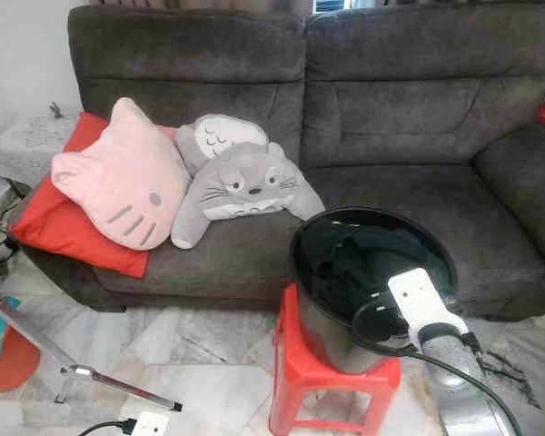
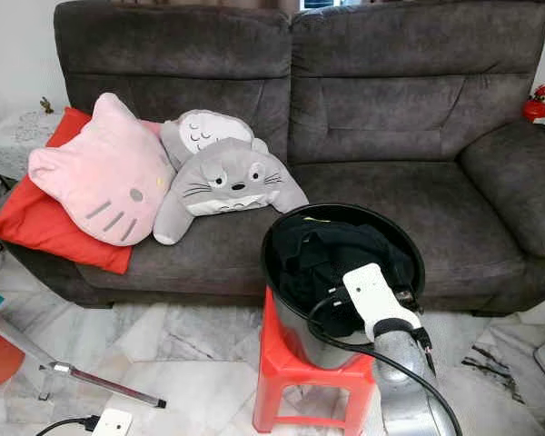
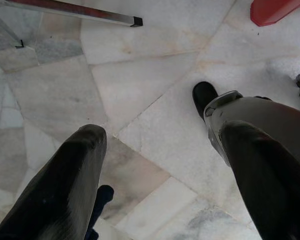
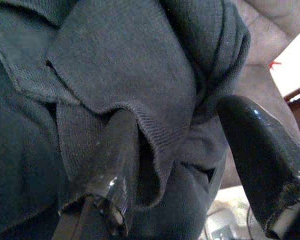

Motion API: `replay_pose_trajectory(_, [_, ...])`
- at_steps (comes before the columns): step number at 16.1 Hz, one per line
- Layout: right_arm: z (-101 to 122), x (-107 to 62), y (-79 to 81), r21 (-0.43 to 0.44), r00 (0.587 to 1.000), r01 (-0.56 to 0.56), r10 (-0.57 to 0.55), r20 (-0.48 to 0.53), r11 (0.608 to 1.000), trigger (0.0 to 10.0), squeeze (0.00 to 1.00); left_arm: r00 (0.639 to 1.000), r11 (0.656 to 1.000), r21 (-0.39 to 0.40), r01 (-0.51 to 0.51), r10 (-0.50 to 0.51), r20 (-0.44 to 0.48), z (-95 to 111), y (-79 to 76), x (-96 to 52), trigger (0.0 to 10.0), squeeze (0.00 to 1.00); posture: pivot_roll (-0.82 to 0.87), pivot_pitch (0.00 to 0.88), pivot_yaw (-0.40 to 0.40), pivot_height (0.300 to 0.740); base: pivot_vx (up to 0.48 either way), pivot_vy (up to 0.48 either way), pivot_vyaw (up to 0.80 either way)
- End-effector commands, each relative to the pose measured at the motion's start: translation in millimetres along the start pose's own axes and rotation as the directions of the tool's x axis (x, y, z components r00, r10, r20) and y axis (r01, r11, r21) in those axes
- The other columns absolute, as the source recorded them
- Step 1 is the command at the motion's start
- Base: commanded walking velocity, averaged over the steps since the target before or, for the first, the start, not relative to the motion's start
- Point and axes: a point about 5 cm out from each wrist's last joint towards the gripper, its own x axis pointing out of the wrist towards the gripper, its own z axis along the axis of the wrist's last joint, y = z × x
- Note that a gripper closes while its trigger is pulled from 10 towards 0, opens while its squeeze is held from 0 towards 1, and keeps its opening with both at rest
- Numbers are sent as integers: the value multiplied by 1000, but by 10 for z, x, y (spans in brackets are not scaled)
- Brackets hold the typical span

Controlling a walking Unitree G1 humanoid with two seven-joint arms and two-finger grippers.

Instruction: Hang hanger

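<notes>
**right hand down in the bin of dark clothes; no hanger yet to be made out**

the round black bin (image 2: 282,238) stands on a red plastic stool (image 2: 282,363), just in front of the grey fabric sofa (image 2: 391,109). the right arm, with its white wrist housing (image 2: 374,298), reaches over the near rim and down into the bin. in the right wrist view the right hand (image 4: 190,150) has its two black fingers spread, with a fold of dark grey knitted cloth (image 4: 130,75) lying between them and draped against one finger; the fingers are parted around the fold, not clenched on it. the task's hanger cannot be identified in any view; a thin yellowish edge (image 2: 320,219) shows at the far inside wall of the bin, too small to name. if the hanger lies in the bin, it is below or beyond the right hand, under the heap of dark garments (image 2: 331,254), and its long axis cannot be told.

the left hand (image 3: 160,175) hangs idle, fingers released and apart, pointing at the pale marble floor (image 3: 140,75). the right arm is plainly the nearer to the bin.

round about: a pink cat-face cushion (image 2: 95,173) on a red cushion (image 2: 27,218), and two grey plush creatures (image 2: 227,182), at the sofa's left end, well apart from the bin. a slanting metal rod (image 2: 73,368) lies low at the left, near the left arm's white wrist housing (image 2: 112,421). the likely hindrance is the cloth itself, which covers whatever lies beneath and may snag the fingers.
</notes>
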Motion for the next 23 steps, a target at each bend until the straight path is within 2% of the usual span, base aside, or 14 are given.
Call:
replay_pose_trajectory(1, [67, 31, 37, -39, 998, -32, 34, 56, 999, 10000, 0, 1000, 1000, 16, -3, 3, -11, -30, 0, -3, 10000, 0, -204, 0, 25, 740, 0, 0, 0])
replay_pose_trajectory(4, [90, 38, 106, -108, 992, -73, 84, 97, 991, 10000, 0, 1000, 1000, 18, -3, 3, -10, -27, 1, -3, 10000, 0, -203, 0, 24, 740, 0, 0, 0])
replay_pose_trajectory(9, [66, 20, 170, -124, 988, -103, 116, 106, 987, 10000, 0, 1000, 1000, 20, -1, 2, -10, -27, 4, -3, 10000, 0, -203, 0, 26, 740, 0, 0, 0])
replay_pose_trajectory(12, [129, -4, 209, -159, 976, -121, 147, 158, 980, 10000, 0, 1000, 1000, 21, 1, 0, -11, -27, 6, -3, 10000, 0, -205, 0, 28, 740, 0, 0, 0])
replay_pose_trajectory(15, [90, 7, 200, -161, 981, -114, 136, 135, 980, 10000, 0, 1000, 1000, 22, 1, -1, -10, -27, 6, -3, 10000, 0, -204, 0, 27, 740, 0, 0, 0])
replay_pose_trajectory(20, [-5, 52, 92, -155, 996, -47, 59, 71, 987, 10000, 0, 1000, 1000, 22, 1, -1, -10, -26, 5, -3, 10000, 0, -201, 0, 27, 740, 0, 0, 0])
replay_pose_trajectory(23, [-5, 59, 60, -146, 997, -22, 32, 70, 989, 9804, 0, 1000, 1000, 23, 1, 0, -10, -28, 7, -4, 10000, 0, -200, 0, 27, 740, 0, 0, 0])
